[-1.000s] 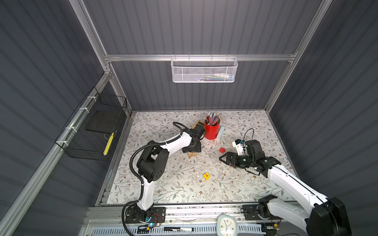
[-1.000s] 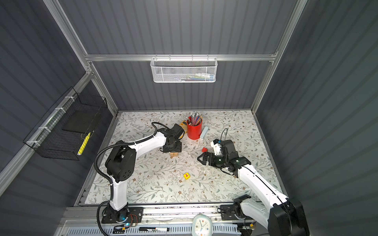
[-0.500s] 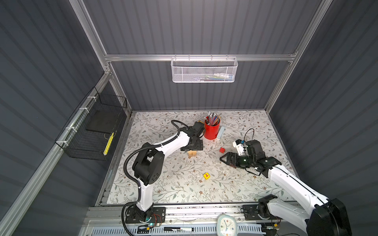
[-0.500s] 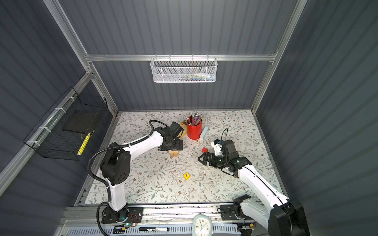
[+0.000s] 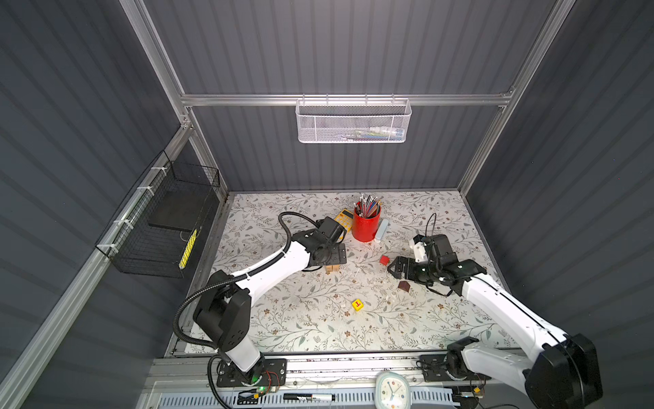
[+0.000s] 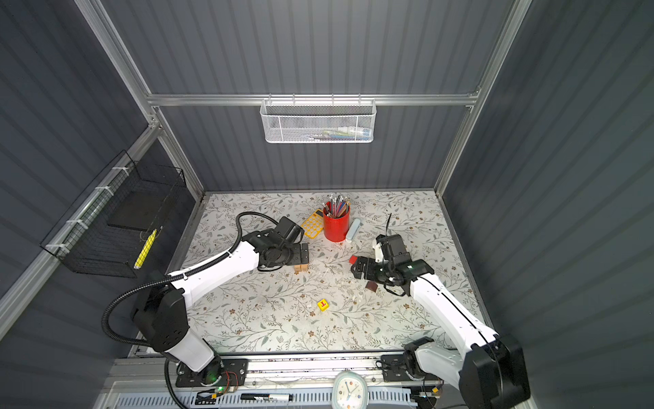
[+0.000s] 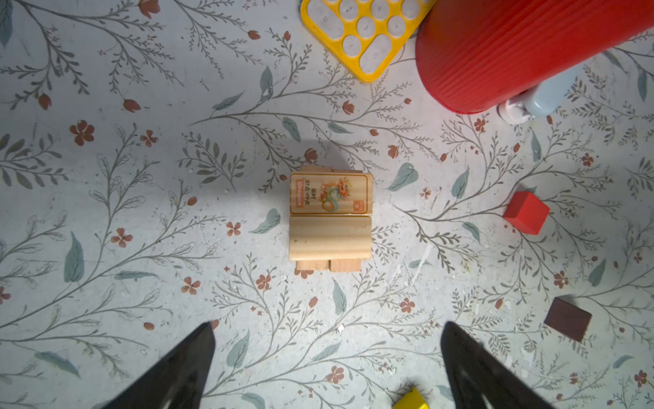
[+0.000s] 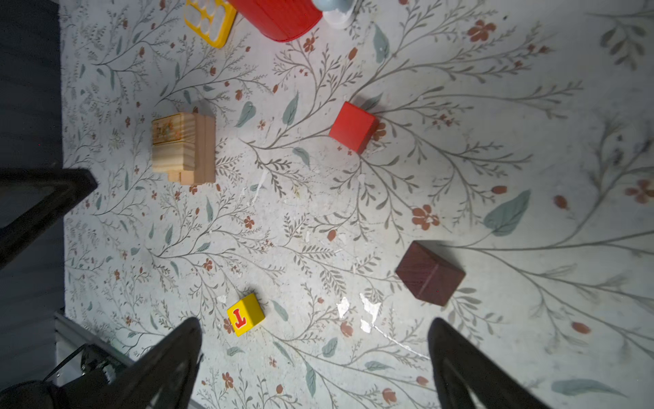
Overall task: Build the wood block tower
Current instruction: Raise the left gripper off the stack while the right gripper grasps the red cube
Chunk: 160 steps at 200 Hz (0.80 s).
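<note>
The wood block tower (image 7: 331, 219) is a low stack of pale oblong blocks, its top one printed with a dragon; it also shows in both top views (image 5: 332, 270) (image 6: 301, 268) and the right wrist view (image 8: 182, 147). My left gripper (image 7: 327, 329) hangs open above it, holding nothing. The red cube (image 8: 352, 126) (image 5: 384, 260), the yellow lettered cube (image 8: 245, 314) (image 5: 357, 304) and the dark brown roof piece (image 8: 429, 278) (image 5: 403, 285) lie loose on the mat. My right gripper (image 8: 315, 325) (image 5: 398, 271) is open and empty above the mat, between the red cube and the roof piece.
A red pencil cup (image 5: 366, 225), a yellow calculator (image 5: 344, 219) and a pale blue item (image 5: 381, 229) stand behind the stack. A black wire basket (image 5: 166, 226) hangs on the left wall, a white mesh basket (image 5: 354, 122) on the back wall.
My left gripper has opened wider and lifted off the stack, and the left arm's elbow has drawn back. The blocks stay in place. The right arm has shifted slightly and its gripper has turned.
</note>
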Tool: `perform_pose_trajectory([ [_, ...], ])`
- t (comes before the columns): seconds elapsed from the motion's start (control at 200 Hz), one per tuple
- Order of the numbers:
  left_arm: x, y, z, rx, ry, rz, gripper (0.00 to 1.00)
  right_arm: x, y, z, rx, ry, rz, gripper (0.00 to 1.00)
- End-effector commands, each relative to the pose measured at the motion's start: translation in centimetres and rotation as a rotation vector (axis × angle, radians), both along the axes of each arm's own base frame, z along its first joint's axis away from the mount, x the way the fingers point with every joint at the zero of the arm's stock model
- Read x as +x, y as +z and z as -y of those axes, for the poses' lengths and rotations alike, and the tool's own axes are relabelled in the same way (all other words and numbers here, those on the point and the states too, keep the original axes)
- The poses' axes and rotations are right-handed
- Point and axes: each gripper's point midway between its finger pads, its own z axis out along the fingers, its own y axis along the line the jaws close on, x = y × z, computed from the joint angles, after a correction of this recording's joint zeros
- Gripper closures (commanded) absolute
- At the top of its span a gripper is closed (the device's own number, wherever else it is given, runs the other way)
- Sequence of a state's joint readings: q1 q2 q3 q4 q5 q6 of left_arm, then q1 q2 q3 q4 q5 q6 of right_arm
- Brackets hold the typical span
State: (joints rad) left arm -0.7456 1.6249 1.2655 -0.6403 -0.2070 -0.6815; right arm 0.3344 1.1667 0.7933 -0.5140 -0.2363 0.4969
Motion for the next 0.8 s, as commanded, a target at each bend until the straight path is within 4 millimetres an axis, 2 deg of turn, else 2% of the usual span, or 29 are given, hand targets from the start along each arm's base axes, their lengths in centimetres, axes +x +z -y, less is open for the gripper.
perform_pose_trajectory([
  [0.0,-0.4,0.9,0.5,-0.032,0.012,0.048,0.0,1.2,-0.2,0.9,-0.08,-0.047,-0.016,0.01],
  [0.16,-1.0,0.8,0.8,-0.044,0.018,0.063,0.0,2.2,-1.4,0.9,-0.136,-0.07,-0.042,0.01],
  [0.425,-1.6,0.1,0.3,-0.057,0.055,0.073,0.0,4.6,-3.0,-0.4,-0.218,-0.128,-0.05,0.08],
  [0.795,-2.0,0.6,-1.8,-0.014,0.103,0.11,0.0,7.9,-6.5,-2.0,-0.281,-0.239,-0.058,0.28],
])
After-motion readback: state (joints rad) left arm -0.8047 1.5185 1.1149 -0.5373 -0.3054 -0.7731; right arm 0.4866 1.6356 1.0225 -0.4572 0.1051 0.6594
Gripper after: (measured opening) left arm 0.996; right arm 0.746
